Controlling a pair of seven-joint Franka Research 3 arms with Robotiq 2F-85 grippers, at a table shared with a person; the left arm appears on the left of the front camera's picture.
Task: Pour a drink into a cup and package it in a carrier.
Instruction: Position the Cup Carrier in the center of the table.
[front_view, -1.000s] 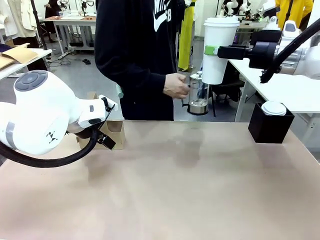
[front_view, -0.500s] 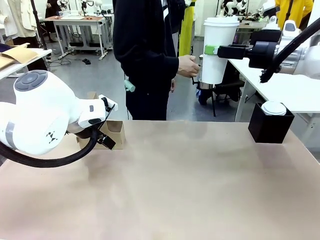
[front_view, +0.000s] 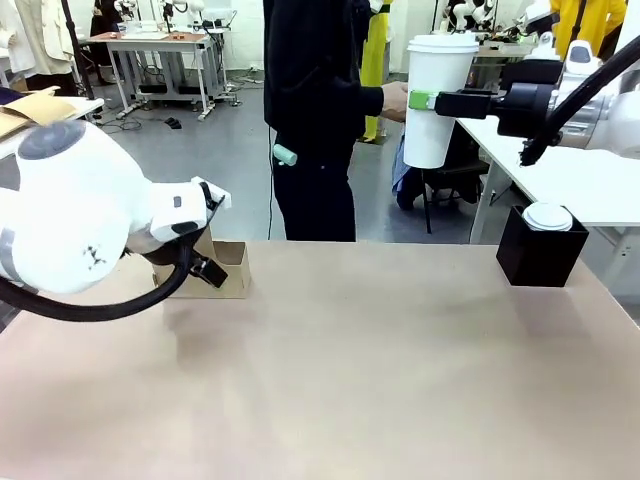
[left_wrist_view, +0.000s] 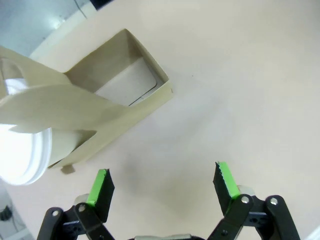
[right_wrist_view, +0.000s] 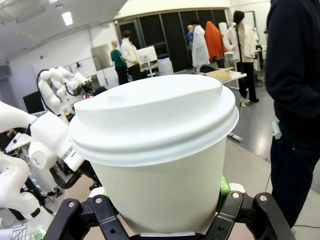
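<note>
My right gripper (front_view: 432, 100) is shut on the tall white lidded cup (front_view: 437, 95) and holds it upright, high above the table's far right. Its wrist view has the cup (right_wrist_view: 155, 145) close up between the fingers (right_wrist_view: 102, 210). The brown cardboard carrier (front_view: 222, 268) sits at the table's far left, partly behind my left arm. My left gripper (left_wrist_view: 164, 182) hovers open well above the table beside the carrier (left_wrist_view: 117, 107), nothing between its pads. A white round lid (left_wrist_view: 20, 155) shows under the carrier's handle panel (left_wrist_view: 55, 100). The drink is out of view.
A person (front_view: 320, 120) in black stands beyond the far edge, one hand (front_view: 395, 100) right beside the held cup. A black box (front_view: 540, 252) with a short white lidded cup (front_view: 548, 216) on it stands at the far right. The table (front_view: 380, 380) is bare across middle and front.
The person has walked to the right and raised a hand from waist height up beside the held cup; the glass jug seen earlier is now out of sight. My left arm shifted slightly.
</note>
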